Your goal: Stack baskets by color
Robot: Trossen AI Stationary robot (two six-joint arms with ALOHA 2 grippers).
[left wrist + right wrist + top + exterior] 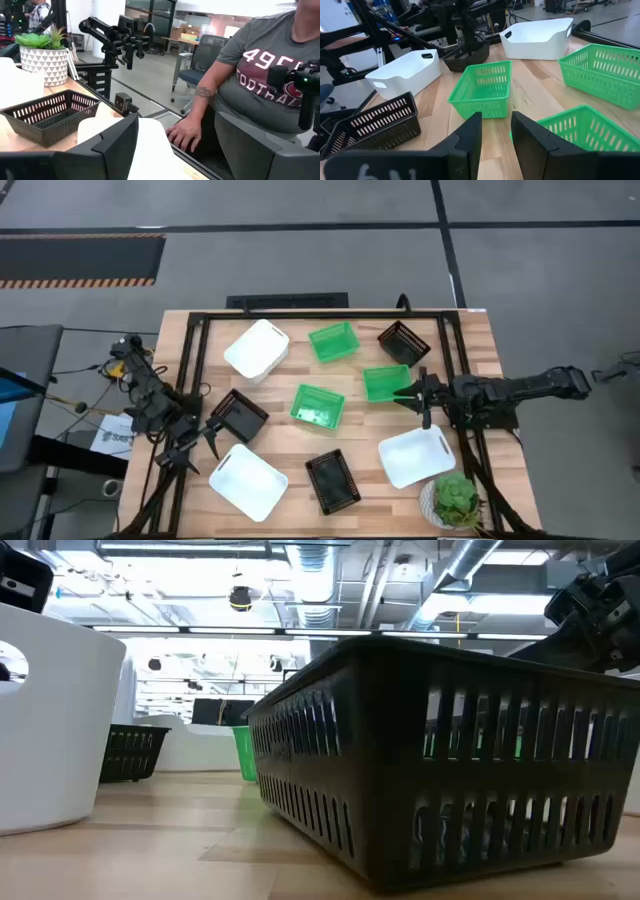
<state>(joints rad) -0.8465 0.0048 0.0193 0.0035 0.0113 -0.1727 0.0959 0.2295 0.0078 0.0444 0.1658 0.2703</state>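
Three white baskets [256, 348] [248, 480] [417, 455], three green baskets [333, 341] [317, 405] [386, 383] and three black baskets [403, 343] [240, 415] [332, 480] stand apart on the wooden table, each on its base. My right gripper [408, 392] is open at the right end of the right green basket [580, 130]. My left gripper [200, 445] is open at the near left, between a black basket and the near white basket [150, 150]. The rim of that white basket shows beyond its fingers. My right gripper comes in level from the table's right. One finger [532, 137] hides the green basket's corner, so I cannot tell whether it touches. My left gripper is higher than the white basket's rim [155, 145]; no finger touches it.
A potted plant [455, 500] stands at the near right corner. A black frame [300, 315] runs round the table. A person stands at the table's near edge with a hand [185, 135] on it. In the low view a black basket [450, 770] fills the foreground.
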